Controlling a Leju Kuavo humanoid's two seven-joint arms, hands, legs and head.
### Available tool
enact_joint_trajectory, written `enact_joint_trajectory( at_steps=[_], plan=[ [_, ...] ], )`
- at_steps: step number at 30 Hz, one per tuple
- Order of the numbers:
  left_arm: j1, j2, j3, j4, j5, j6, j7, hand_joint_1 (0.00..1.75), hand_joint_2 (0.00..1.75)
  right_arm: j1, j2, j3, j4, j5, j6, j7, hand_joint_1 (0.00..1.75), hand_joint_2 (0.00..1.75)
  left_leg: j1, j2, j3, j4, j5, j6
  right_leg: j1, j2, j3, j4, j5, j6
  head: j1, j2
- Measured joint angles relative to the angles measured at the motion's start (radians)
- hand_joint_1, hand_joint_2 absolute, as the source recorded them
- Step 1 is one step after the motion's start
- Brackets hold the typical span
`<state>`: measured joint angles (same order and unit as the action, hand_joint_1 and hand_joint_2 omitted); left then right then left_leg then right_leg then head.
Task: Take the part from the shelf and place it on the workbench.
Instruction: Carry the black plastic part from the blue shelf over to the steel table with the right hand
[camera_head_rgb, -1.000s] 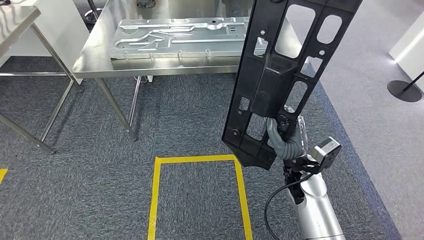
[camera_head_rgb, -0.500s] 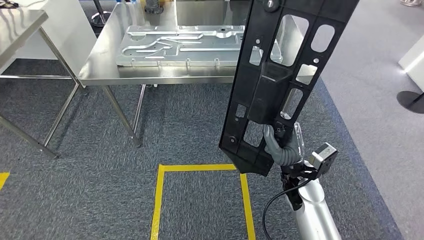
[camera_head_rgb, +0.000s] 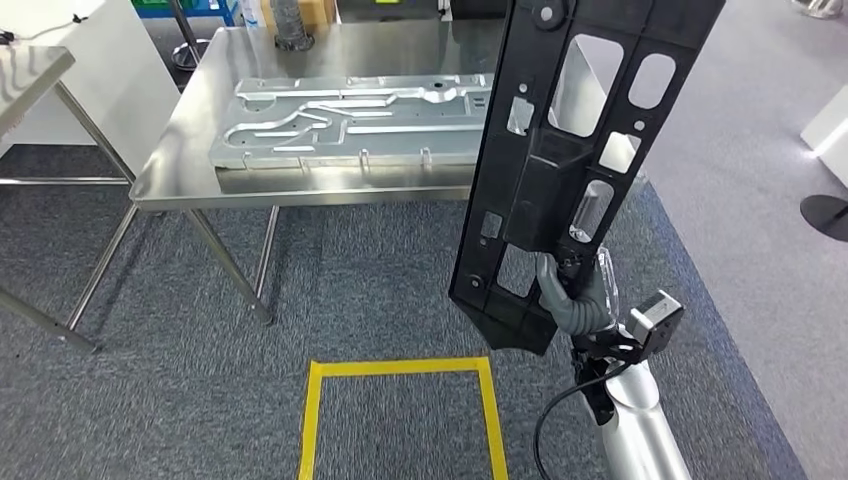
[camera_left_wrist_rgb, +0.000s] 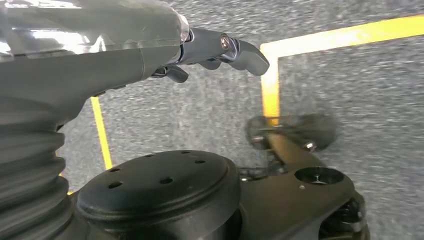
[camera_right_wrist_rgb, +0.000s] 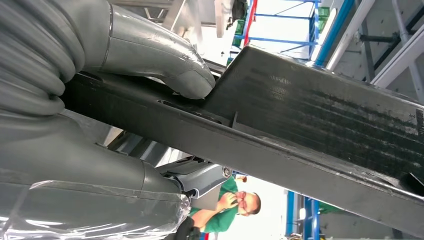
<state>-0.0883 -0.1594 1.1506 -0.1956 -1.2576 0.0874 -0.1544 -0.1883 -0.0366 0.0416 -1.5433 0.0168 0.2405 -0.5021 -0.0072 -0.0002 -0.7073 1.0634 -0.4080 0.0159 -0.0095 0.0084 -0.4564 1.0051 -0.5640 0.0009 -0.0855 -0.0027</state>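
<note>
Carry step: you have the part in hand and the workbench ahead.

On your left, the workbench (camera_head_rgb: 300, 190) already carries a silver stamped panel (camera_head_rgb: 350, 120) across its top. Your left hand (camera_left_wrist_rgb: 150, 55) hangs over the carpet holding nothing, fingers loosely extended. To the right, your right hand (camera_head_rgb: 572, 295) grips the black part (camera_head_rgb: 575, 150) near its lower end, holding it upright and clear of the bench. Next, I judge, you must close in and lay it flat without striking the panel.

Bright even light; glare on steel workbench (camera_head_rgb: 190, 150); left wrist view motion-blurred.
</note>
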Motion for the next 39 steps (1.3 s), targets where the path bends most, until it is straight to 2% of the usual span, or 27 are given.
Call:
enact_joint_trajectory(
  at_steps=[1,3,4,6,7,9,10,11,12,13,15,16,17,19,21,23,24,25,26,27,28,30,31,32,35,37,39],
  plan=[
    [0.0,0.0,0.0,0.0,0.0,0.0,0.0,0.0,1.75,0.003,0.0,0.0,-0.004,0.0,0.0,-0.001,1.75,1.75,-0.001,0.0,0.004,-0.022,0.039,0.002,0.001,0.001,0.009,0.001,-0.006,0.007,0.0,0.0],
    [-0.001,0.0,0.0,0.0,-0.001,0.0,-0.002,0.0,1.75,0.006,0.0,-0.001,-0.012,0.0,0.0,-0.001,1.75,1.75,0.0,-0.003,0.025,-0.033,0.04,0.009,0.002,0.002,0.01,0.023,0.006,0.02,0.0,0.0],
    [-0.001,-0.001,0.0,0.0,-0.001,0.0,-0.002,0.0,1.75,0.007,0.0,-0.001,-0.014,0.0,0.0,-0.002,1.75,1.75,0.001,-0.004,0.038,-0.04,0.035,0.015,0.001,0.002,-0.006,0.061,0.024,0.025,0.0,0.0],
    [-0.003,0.0,0.0,0.0,-0.002,0.0,-0.004,0.0,1.75,0.009,0.001,-0.002,-0.017,-0.001,0.0,-0.003,1.75,1.75,0.002,-0.005,0.066,-0.047,0.018,0.024,-0.001,0.001,-0.079,0.176,0.039,0.031,0.0,0.0],
    [-0.004,0.0,0.0,0.0,-0.002,0.001,-0.005,0.0,1.75,0.011,0.002,-0.002,-0.018,-0.001,0.0,-0.003,1.75,1.75,0.0,-0.006,0.079,-0.047,0.006,0.028,-0.002,0.0,-0.125,0.234,0.021,0.033,0.0,0.0],
    [-0.005,0.001,0.0,0.0,-0.002,0.001,-0.005,0.0,1.75,0.017,0.003,-0.002,-0.019,-0.002,-0.002,-0.003,1.75,1.75,-0.002,-0.01,0.11,-0.048,-0.022,0.031,-0.002,0.0,-0.201,0.292,-0.066,0.038,0.0,0.0],
    [-0.004,0.001,0.0,0.0,-0.002,0.0,-0.005,0.0,1.75,0.019,0.003,-0.002,-0.019,-0.002,-0.003,-0.003,1.75,1.75,-0.003,-0.012,0.13,-0.048,-0.037,0.032,-0.002,0.0,-0.224,0.287,-0.107,0.039,0.0,0.0],
    [-0.004,0.001,0.0,0.0,-0.003,0.0,-0.005,0.0,1.75,0.02,0.003,-0.002,-0.019,-0.002,-0.004,-0.004,1.75,1.75,-0.004,-0.014,0.151,-0.048,-0.053,0.031,-0.002,0.0,-0.236,0.258,-0.123,0.039,0.0,0.0],
    [-0.004,0.001,0.0,0.0,-0.003,0.0,-0.005,0.0,1.75,0.021,0.003,-0.003,-0.019,-0.002,-0.005,-0.004,1.75,1.75,-0.005,-0.016,0.174,-0.048,-0.07,0.031,-0.001,0.0,-0.24,0.211,-0.101,0.037,0.0,0.0],
    [-0.003,-0.001,0.0,0.0,-0.004,0.0,-0.005,0.0,1.75,0.022,0.003,-0.003,-0.019,-0.002,-0.006,-0.004,1.75,1.75,-0.006,-0.017,0.192,-0.048,-0.085,0.029,0.001,0.0,-0.241,0.151,-0.03,0.031,0.0,0.0],
    [-0.005,-0.003,0.0,0.002,-0.005,-0.001,-0.004,0.0,1.75,0.023,0.003,-0.005,-0.019,-0.001,-0.006,-0.004,1.75,1.75,-0.008,-0.02,0.215,-0.047,-0.111,0.021,0.009,0.004,-0.242,0.053,0.141,0.016,0.0,0.0],
    [-0.006,-0.005,0.0,0.003,-0.005,-0.001,-0.004,0.0,1.75,0.024,0.003,-0.006,-0.02,0.0,-0.006,-0.004,1.75,1.75,-0.007,-0.022,0.221,-0.047,-0.119,0.016,0.013,0.006,-0.243,0.03,0.196,0.009,0.0,0.0],
    [-0.008,-0.005,0.0,0.003,-0.004,-0.001,-0.004,0.0,1.75,0.024,0.003,-0.008,-0.022,0.0,-0.006,-0.004,1.75,1.75,-0.007,-0.024,0.226,-0.045,-0.12,0.009,0.015,0.008,-0.24,0.021,0.21,0.003,0.0,0.0],
    [-0.009,-0.005,0.0,0.003,-0.003,-0.001,-0.005,0.0,1.75,0.022,0.002,-0.01,-0.026,0.0,-0.006,-0.005,1.75,1.75,-0.005,-0.022,0.223,-0.026,-0.114,-0.001,0.012,0.008,-0.221,0.009,0.202,-0.011,0.0,0.0],
    [-0.01,-0.004,0.0,0.003,-0.002,-0.002,-0.006,0.0,1.75,0.019,-0.001,-0.012,-0.027,-0.001,-0.007,-0.006,1.75,1.75,-0.002,-0.018,0.183,0.05,-0.125,-0.011,0.007,0.007,-0.197,-0.002,0.19,-0.022,0.0,0.0],
    [-0.011,-0.004,0.0,0.003,-0.001,-0.002,-0.006,0.0,1.75,0.018,-0.004,-0.013,-0.027,-0.001,-0.006,-0.006,1.75,1.75,0.006,-0.014,0.113,0.161,-0.178,-0.023,0.007,0.005,-0.18,-0.005,0.175,-0.026,0.0,0.0],
    [-0.011,-0.004,0.0,0.003,0.0,-0.003,-0.006,0.0,1.75,0.017,-0.004,-0.013,-0.027,-0.001,-0.006,-0.006,1.75,1.75,0.011,-0.013,0.081,0.203,-0.205,-0.028,0.006,0.005,-0.172,-0.004,0.167,-0.025,0.0,0.0],
    [-0.011,-0.004,0.0,0.003,0.001,-0.003,-0.006,0.0,1.75,0.017,-0.004,-0.013,-0.027,-0.001,-0.006,-0.006,1.75,1.75,0.015,-0.011,0.059,0.219,-0.213,-0.032,0.006,0.005,-0.163,-0.004,0.16,-0.024,0.0,0.0],
    [-0.01,-0.004,0.0,0.003,0.002,-0.003,-0.007,0.0,1.75,0.017,-0.004,-0.013,-0.027,-0.001,-0.006,-0.006,1.75,1.75,0.019,-0.01,0.053,0.203,-0.196,-0.036,0.005,0.005,-0.154,-0.004,0.153,-0.022,0.0,0.0],
    [-0.011,-0.004,0.0,0.003,0.002,-0.003,-0.006,0.0,1.75,0.016,-0.004,-0.013,-0.027,-0.001,-0.006,-0.006,1.75,1.75,0.022,-0.008,0.063,0.153,-0.156,-0.039,0.004,0.005,-0.144,-0.004,0.146,-0.02,0.0,0.0],
    [-0.011,-0.004,0.0,0.003,0.002,-0.003,-0.006,0.0,1.75,0.014,-0.004,-0.013,-0.027,-0.001,-0.006,-0.006,1.75,1.75,0.023,-0.006,0.085,0.083,-0.102,-0.04,0.003,0.005,-0.135,-0.004,0.139,-0.017,0.0,0.0],
    [-0.012,-0.004,0.0,0.003,0.002,-0.002,-0.006,0.0,1.75,0.008,-0.004,-0.013,-0.025,-0.001,-0.006,-0.006,1.75,1.75,0.019,-0.001,0.121,-0.028,-0.049,-0.035,0.002,0.006,-0.123,-0.003,0.13,-0.007,0.0,0.0],
    [-0.013,-0.004,0.0,0.003,0.002,-0.001,-0.007,0.0,1.75,0.004,-0.004,-0.013,-0.024,-0.001,-0.006,-0.006,1.75,1.75,0.016,0.0,0.128,-0.052,-0.041,-0.029,0.002,0.006,-0.122,-0.003,0.126,0.0,0.0,0.0],
    [-0.014,-0.004,0.0,0.003,0.002,-0.001,-0.007,0.0,1.75,0.001,-0.004,-0.013,-0.023,-0.002,-0.005,-0.007,1.75,1.75,0.013,0.0,0.129,-0.056,-0.047,-0.022,0.002,0.005,-0.121,-0.004,0.123,0.007,0.0,0.0],
    [-0.013,-0.003,0.0,0.003,0.001,0.0,-0.008,0.0,1.75,-0.003,-0.003,-0.013,-0.021,-0.003,-0.004,-0.008,1.75,1.75,0.014,-0.001,0.142,-0.07,-0.031,-0.002,-0.001,0.002,-0.123,0.013,0.105,0.025,0.0,0.0],
    [-0.015,-0.003,0.0,0.003,0.001,0.001,-0.008,0.0,1.75,-0.004,-0.001,-0.013,-0.021,-0.006,-0.004,-0.011,1.75,1.75,0.016,0.0,0.152,-0.079,-0.03,0.008,-0.004,0.0,-0.168,0.107,0.059,0.031,0.0,0.0],
    [-0.016,-0.003,0.0,0.003,0.002,0.001,-0.008,0.0,1.75,-0.002,0.0,-0.013,-0.018,-0.011,-0.004,-0.013,1.75,1.75,0.013,0.0,0.157,-0.08,-0.036,0.014,-0.004,0.0,-0.246,0.244,0.008,0.038,0.0,0.0]
  ],
)
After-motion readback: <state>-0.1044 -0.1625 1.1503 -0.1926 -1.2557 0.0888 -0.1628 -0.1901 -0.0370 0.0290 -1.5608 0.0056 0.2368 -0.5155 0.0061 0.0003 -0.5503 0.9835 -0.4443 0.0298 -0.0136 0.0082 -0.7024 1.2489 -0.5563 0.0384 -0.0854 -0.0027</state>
